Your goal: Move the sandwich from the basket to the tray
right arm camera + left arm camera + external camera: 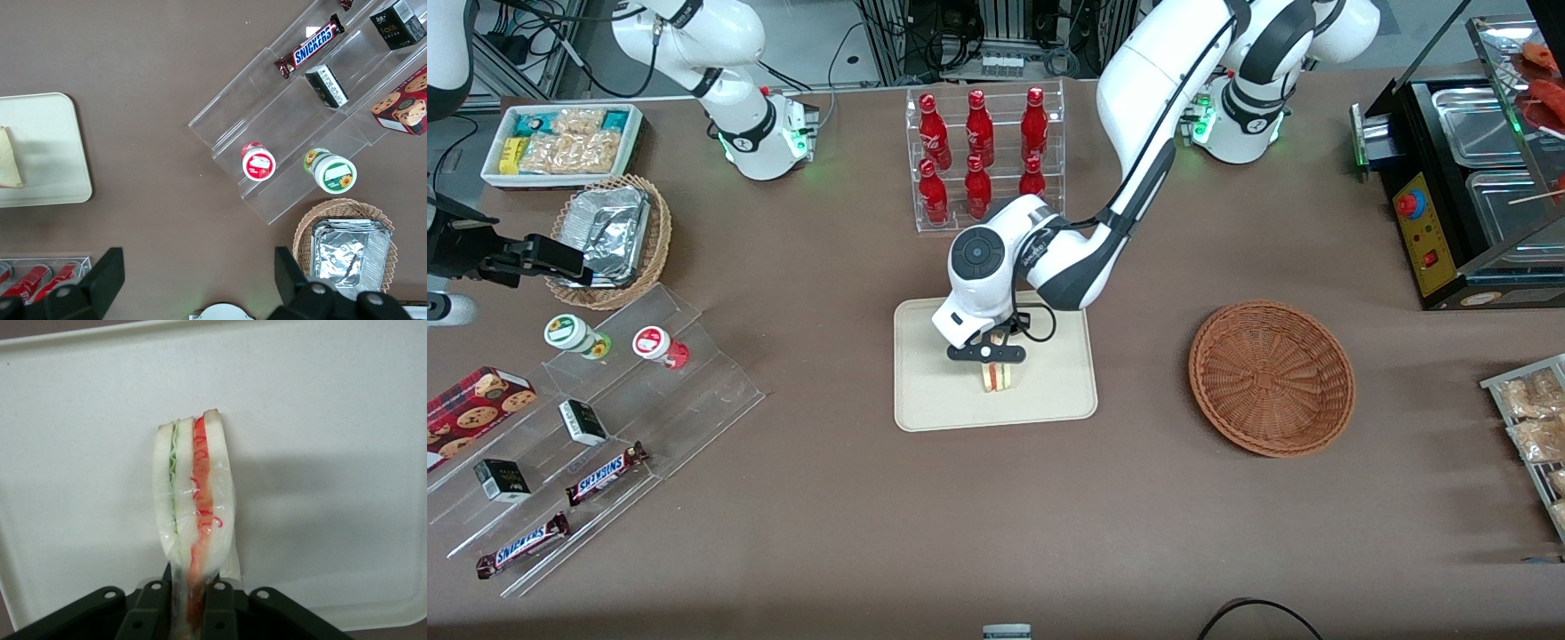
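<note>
The sandwich (999, 377) (193, 493) is a white bread wedge with red and green filling, standing on its edge on the cream tray (934, 409) (333, 420). My left gripper (989, 353) (190, 607) is right over it above the tray, its black fingers (223, 613) shut on the sandwich's upper part. A corner of the sandwich (10, 167) and the tray (53, 147) also show in the right wrist view. The reddish-brown basket (1272, 378) lies empty toward the working arm's end of the table.
A clear rack of red bottles (983, 156) stands farther from the front camera than the tray. Toward the parked arm's end are acrylic steps with snack bars (605, 476) and cups, a tan basket with foil (614, 236) and a white snack bin (560, 142). A black warmer (1467, 187) stands near the working arm.
</note>
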